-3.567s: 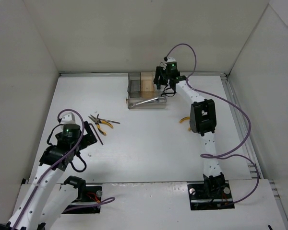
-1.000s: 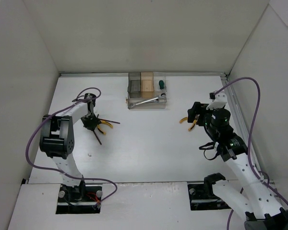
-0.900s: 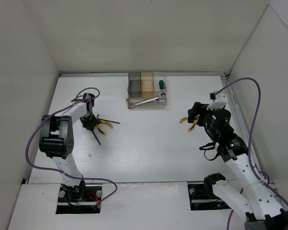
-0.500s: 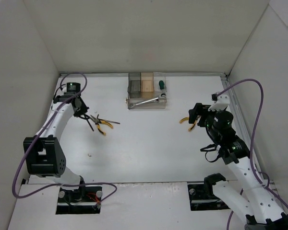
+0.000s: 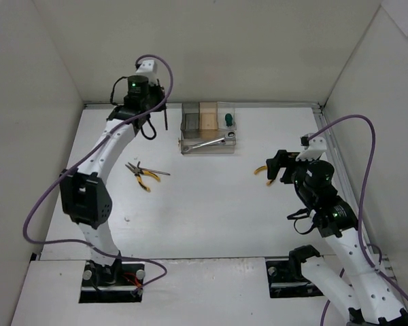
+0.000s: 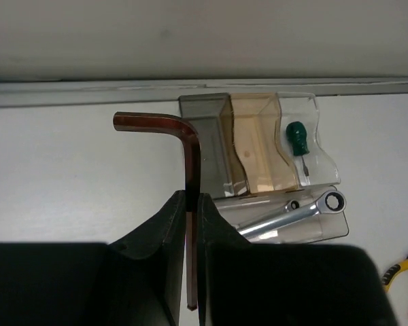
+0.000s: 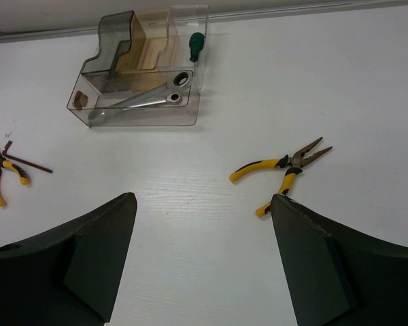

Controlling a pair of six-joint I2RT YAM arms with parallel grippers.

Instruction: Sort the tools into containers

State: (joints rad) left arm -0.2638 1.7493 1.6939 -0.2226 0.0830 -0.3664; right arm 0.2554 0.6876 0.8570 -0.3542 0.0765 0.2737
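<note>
The L-shaped dark hex key (image 6: 190, 153) hangs above the table, and my left gripper (image 6: 192, 204) is shut on its long leg, just left of the clear container box (image 6: 258, 146). From above, that gripper (image 5: 158, 121) sits at the back left with the hex key (image 5: 165, 119) beside the container (image 5: 190, 121). A silver wrench (image 6: 292, 214) lies in the low front tray. A green-handled screwdriver (image 6: 296, 138) stands in the right compartment. My right gripper (image 7: 204, 198) is open above the table, with yellow-handled pliers (image 7: 282, 170) just beyond its right finger.
A second pair of yellow-handled pliers (image 5: 141, 175) lies at mid left with a thin dark rod (image 5: 158, 172) across it. White walls enclose the table on three sides. Purple cables loop off both arms.
My left arm took the hex key off the table by the left pliers and swung it up and back toward the container. The right arm left the container, leaving the screwdriver inside, and hovers by the right pliers.
</note>
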